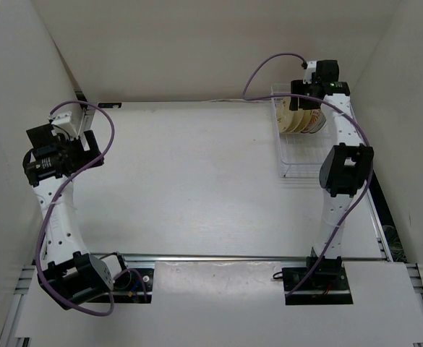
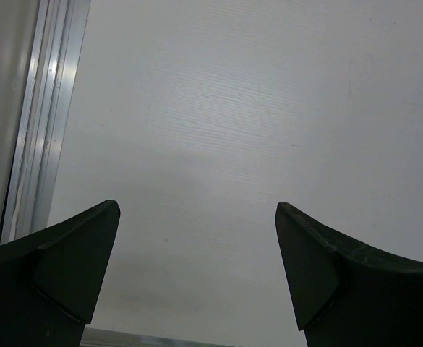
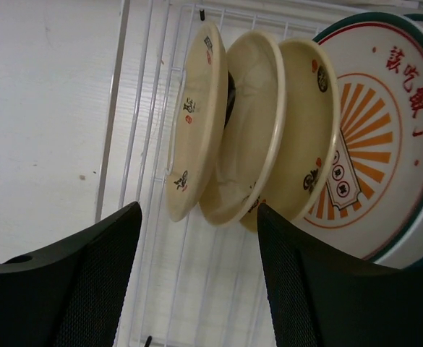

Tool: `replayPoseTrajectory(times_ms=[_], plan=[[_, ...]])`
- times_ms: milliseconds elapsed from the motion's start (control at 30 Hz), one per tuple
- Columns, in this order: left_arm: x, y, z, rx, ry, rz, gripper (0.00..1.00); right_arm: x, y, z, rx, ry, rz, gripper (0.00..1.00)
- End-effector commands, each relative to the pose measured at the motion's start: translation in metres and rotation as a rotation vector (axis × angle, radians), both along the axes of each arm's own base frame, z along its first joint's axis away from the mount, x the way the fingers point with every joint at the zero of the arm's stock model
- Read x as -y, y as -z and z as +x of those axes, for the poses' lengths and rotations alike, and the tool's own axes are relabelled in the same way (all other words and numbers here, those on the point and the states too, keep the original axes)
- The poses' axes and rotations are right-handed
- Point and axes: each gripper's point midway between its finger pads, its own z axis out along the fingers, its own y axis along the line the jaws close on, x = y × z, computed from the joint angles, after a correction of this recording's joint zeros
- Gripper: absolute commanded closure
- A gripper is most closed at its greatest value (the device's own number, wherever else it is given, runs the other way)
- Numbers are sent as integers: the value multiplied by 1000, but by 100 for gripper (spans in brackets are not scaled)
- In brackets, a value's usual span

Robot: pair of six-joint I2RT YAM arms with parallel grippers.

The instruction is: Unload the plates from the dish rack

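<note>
Right gripper (image 3: 198, 210): jaws partly apart, still short of the cream plates (image 3: 197, 123). These stand on edge in the rack (image 1: 298, 163) at the table's (image 1: 197, 181) 1 o'clock. Left gripper (image 2: 197, 217): jaws wide apart, empty, at 9 o'clock.
</note>
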Motion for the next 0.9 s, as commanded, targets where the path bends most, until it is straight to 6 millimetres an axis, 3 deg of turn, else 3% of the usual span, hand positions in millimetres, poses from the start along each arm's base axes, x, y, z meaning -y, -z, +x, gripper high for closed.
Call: replayPoseTrajectory(times_ms=[0,67,367,433,567,700,867], plan=[[4,-26,6,79,24,2,0,0,-10,18,66,5,-7,31],[3,-23,8,70,24,-2,0,0,1,21,52,11,-1,31],[2,-29,10,88,19,-2,0,-3,11,28,50,25,-30,33],[4,-29,10,90,26,-7,0,3,3,30,70,55,-56,33],[4,-29,10,90,26,-7,0,16,-20,28,117,140,-77,24],[6,-23,11,84,29,-24,0,14,-40,24,150,132,-66,23],[7,-26,10,93,29,-20,0,2,-39,18,142,126,-84,24]])
